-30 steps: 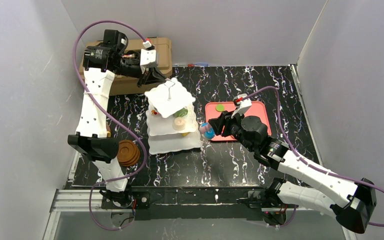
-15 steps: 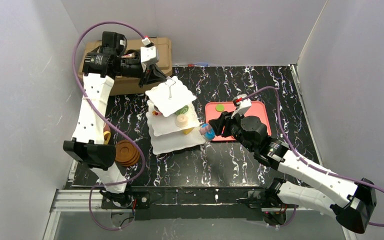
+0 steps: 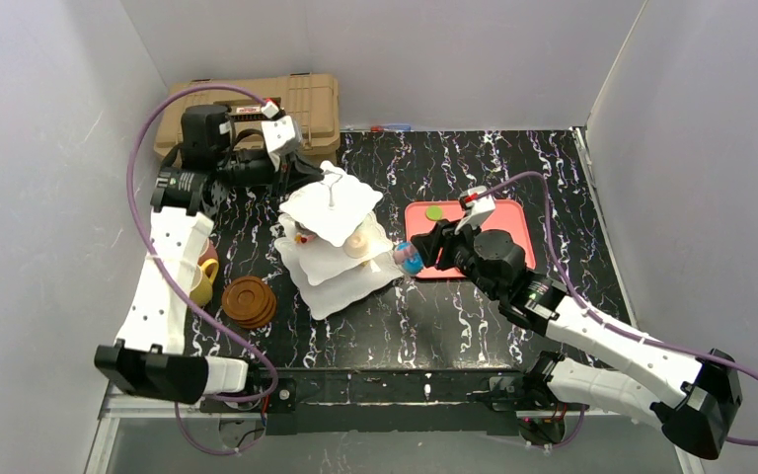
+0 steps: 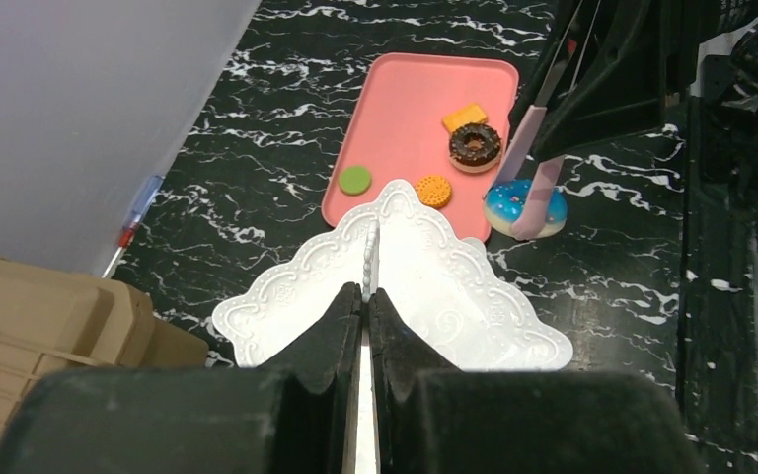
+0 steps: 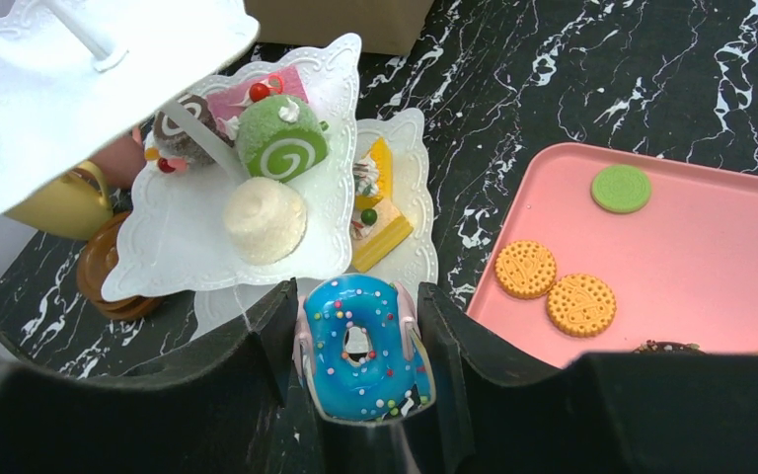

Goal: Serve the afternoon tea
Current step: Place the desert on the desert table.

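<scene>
The white three-tier stand (image 3: 341, 281) stands on the black marble table, its tiers carrying toy pastries (image 5: 278, 138). My left gripper (image 3: 316, 175) is shut on the wire loop (image 4: 368, 252) above the top plate (image 4: 454, 296). My right gripper (image 3: 416, 255) hovers just right of the stand. It is shut on pink tongs (image 4: 533, 148), which clamp a blue sprinkled doughnut (image 5: 375, 385) near the lowest plate's corner. A yellow cup (image 3: 200, 284) and stacked brown saucers (image 3: 249, 302) sit left of the stand.
The pink-red tray (image 3: 513, 222) right of the stand holds two orange biscuits (image 5: 525, 269), a green disc (image 5: 621, 188) and a chocolate doughnut (image 4: 475, 145). The tan ribbed case (image 3: 306, 99) stands at the back left against the wall.
My left arm has swung left and down, and the stand it grips has turned with it. The right gripper has stayed put with the doughnut.
</scene>
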